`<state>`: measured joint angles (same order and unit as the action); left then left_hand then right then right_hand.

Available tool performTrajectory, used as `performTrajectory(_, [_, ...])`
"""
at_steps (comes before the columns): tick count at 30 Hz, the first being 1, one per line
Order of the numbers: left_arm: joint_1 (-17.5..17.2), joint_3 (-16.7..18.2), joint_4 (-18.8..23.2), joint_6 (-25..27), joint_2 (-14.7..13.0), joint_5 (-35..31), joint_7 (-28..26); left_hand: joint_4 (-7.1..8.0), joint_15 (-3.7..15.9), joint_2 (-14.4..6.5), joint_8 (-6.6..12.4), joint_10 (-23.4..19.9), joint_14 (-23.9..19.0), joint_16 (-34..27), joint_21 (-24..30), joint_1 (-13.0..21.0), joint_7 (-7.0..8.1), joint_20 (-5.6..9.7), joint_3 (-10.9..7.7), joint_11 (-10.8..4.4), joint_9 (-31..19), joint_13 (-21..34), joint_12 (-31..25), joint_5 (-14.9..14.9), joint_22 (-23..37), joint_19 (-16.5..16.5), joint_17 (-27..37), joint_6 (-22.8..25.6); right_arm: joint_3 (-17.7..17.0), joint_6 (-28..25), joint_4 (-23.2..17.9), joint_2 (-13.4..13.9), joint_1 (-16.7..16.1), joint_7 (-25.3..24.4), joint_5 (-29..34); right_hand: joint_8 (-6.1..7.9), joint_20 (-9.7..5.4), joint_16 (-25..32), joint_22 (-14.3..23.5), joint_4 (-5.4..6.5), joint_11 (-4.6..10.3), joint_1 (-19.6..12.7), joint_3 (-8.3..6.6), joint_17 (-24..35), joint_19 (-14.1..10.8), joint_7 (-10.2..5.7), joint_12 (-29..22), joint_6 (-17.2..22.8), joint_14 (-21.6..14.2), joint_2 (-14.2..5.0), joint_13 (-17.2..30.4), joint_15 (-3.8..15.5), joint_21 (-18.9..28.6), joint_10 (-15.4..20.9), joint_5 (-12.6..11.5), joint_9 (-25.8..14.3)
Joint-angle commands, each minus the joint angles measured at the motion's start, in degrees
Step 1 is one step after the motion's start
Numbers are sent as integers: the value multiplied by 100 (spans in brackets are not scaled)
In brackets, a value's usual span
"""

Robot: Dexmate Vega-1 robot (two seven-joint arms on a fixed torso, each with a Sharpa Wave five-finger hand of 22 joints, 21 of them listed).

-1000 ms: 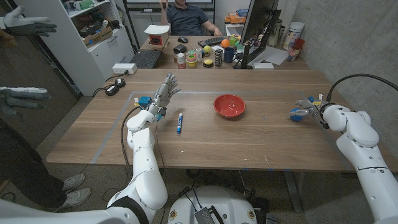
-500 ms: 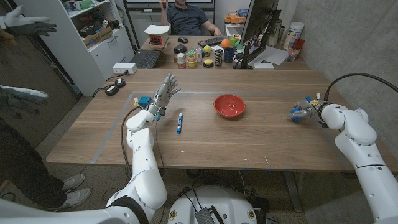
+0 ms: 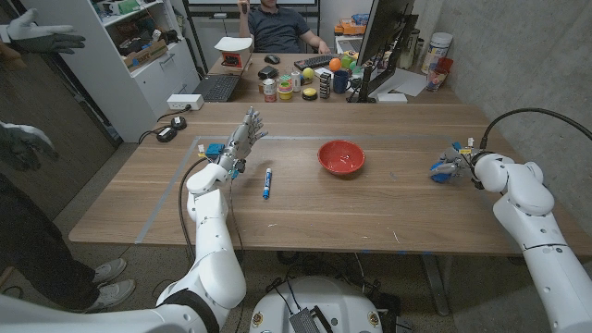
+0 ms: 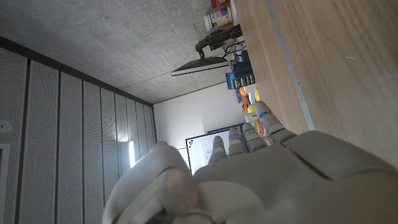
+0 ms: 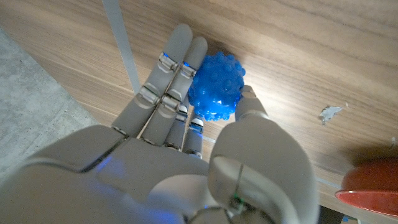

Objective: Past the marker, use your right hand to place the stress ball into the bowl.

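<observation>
Wooden table (image 3: pixel 370 208): my right hand (image 3: pixel 451 165) pinches the blue stress ball (image 5: pixel 214 93) between thumb and fingers near the right edge, well apart from the red bowl (image 3: pixel 341 156). My left hand (image 3: pixel 242 139) stands empty, fingers apart, beside the blue marker (image 3: pixel 266 182).

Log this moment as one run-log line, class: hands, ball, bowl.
right hand: closing around ball on table | left hand: raised, open | bowl: empty | marker: on table
</observation>
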<state>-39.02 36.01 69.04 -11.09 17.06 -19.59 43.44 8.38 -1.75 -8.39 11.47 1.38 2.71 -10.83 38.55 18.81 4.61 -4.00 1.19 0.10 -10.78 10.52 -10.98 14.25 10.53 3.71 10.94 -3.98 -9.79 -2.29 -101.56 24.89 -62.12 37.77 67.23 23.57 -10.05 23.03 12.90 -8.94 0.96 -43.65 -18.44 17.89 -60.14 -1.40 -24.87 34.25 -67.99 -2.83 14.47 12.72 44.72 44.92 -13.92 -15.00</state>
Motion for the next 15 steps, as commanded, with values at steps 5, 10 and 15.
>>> performTrajectory(5, [82,63,-141,-28,-105,36,46,6,-3,-3,11,55,42,-22,-18,-44,42,-43,42,15,-23,28,-44,42,10,-34,17,5,-29,-48,-112,-159,-63,-345,-46,461,-218,81,95,15,7,-402,-13,197,65,13,-137,334,-155,-80,141,-12,116,143,-27,-371])
performTrajectory(10, [98,78,-177,-34,-125,42,56,6,-9,-3,11,56,44,-21,-23,-45,45,-42,43,20,-23,28,-44,43,11,-32,17,7,-52,23,-242,-188,-125,-505,-59,528,-210,75,112,44,13,-437,8,235,75,9,-146,272,-155,-78,169,-16,143,120,-16,-474])
performTrajectory(15, [106,80,-199,-45,-138,45,78,5,-3,-3,9,52,45,-21,-26,-46,48,-41,43,23,-23,28,-45,44,11,-35,17,2,-86,115,-368,-220,-189,-682,-75,599,-204,60,124,74,7,-456,31,267,83,10,-165,244,-140,-75,195,-18,165,123,-5,-566])
